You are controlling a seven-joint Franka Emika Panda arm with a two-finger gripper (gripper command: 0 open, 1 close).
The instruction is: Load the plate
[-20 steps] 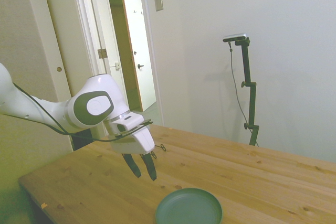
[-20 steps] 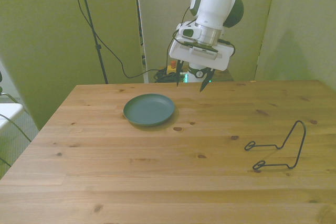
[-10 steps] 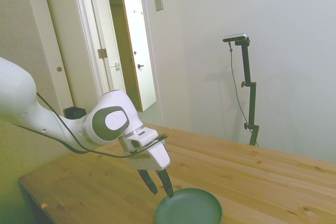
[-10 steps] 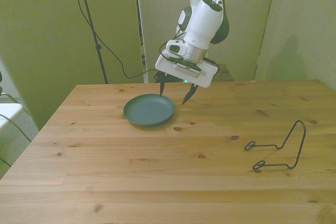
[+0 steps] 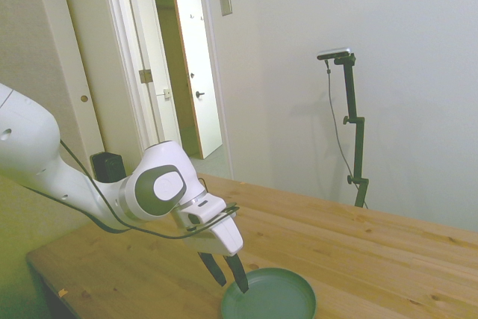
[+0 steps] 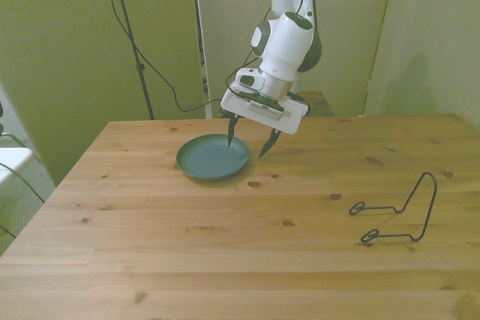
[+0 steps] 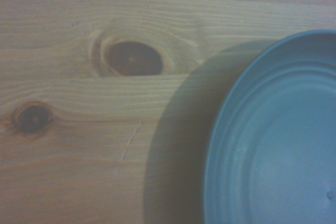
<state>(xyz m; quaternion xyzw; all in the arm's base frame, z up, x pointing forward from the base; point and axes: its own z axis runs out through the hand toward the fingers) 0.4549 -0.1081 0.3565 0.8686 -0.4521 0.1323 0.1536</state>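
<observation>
**remote_op:** Running this one from my desk. The gripper (image 6: 250, 145) is spread wide with nothing in it, tilted, straddling the rim of the plate (image 6: 210, 159): one finger over the dish, the other outside its edge on the front view's right. I can't tell if either tip touches yet.

**benchwatch:** Where's the plate sitting?

**remote_op:** Flat on the bench (image 6: 225, 237), far half, a bit toward the front view's left. The wire rack (image 6: 396, 213) is well apart, near the right side. I'm guessing that's what "load" means.

**benchwatch:** Tips for the pinch?

**remote_op:** My take: get the inner finger down into the dish and the outer one low beside the rim, then close slowly. The rim is shallow, so a high bite would probably slip. The wrist view shows rim and bare wood (image 7: 94, 129), so I'd keep it centred there.
</observation>
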